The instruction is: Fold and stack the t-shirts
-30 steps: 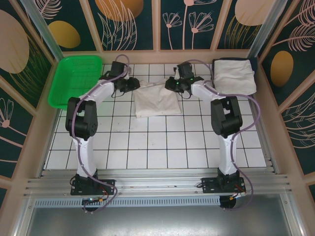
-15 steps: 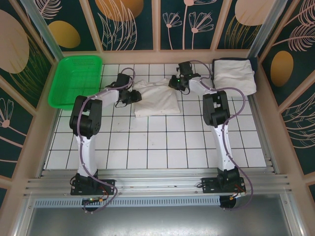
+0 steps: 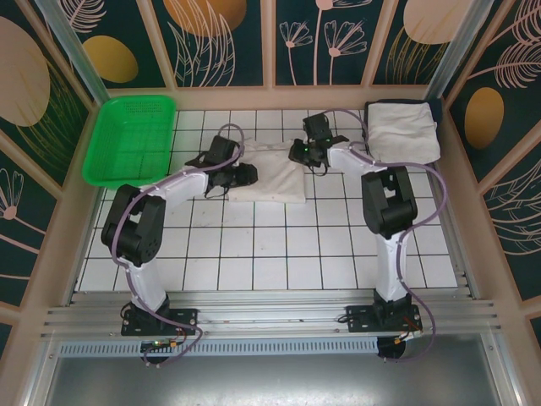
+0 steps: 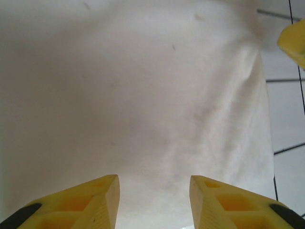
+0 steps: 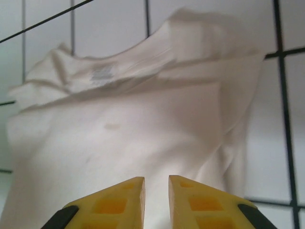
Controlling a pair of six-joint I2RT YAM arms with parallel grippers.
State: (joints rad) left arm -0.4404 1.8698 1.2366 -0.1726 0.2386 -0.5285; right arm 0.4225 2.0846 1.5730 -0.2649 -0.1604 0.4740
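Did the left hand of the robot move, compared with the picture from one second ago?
Yes. The left hand went right and toward the near side, away from the green plastic mesh basket, over the off-white cloth t-shirt.

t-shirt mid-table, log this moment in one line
t-shirt: folded, flat on tiles | left gripper: open, at its left edge | right gripper: jaws nearly together near collar, grip unclear | second t-shirt: folded, far right corner

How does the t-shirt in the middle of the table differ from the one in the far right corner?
The middle t-shirt lies between the left gripper and right gripper; the corner t-shirt lies apart from both. The middle one's collar end is rumpled; the corner one is a folded squarish block. Both are off-white.
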